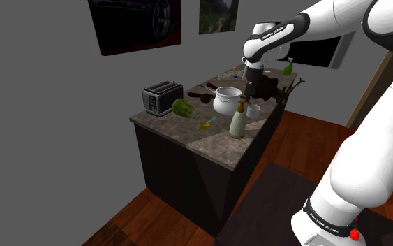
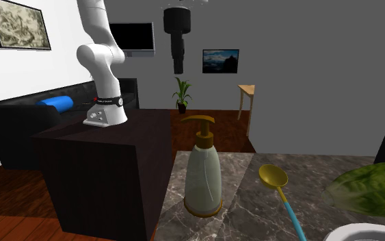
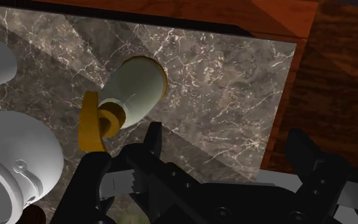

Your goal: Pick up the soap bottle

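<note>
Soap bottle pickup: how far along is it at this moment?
Done: the gripper hangs above the counter, near the soap bottle.
In hand: lining up. In the wrist view the fingers stand apart, and the bottle lies just ahead of them, not between them.
Left: descend, close on the bottle and lift. It stands upright on the counter, untouched.
</note>
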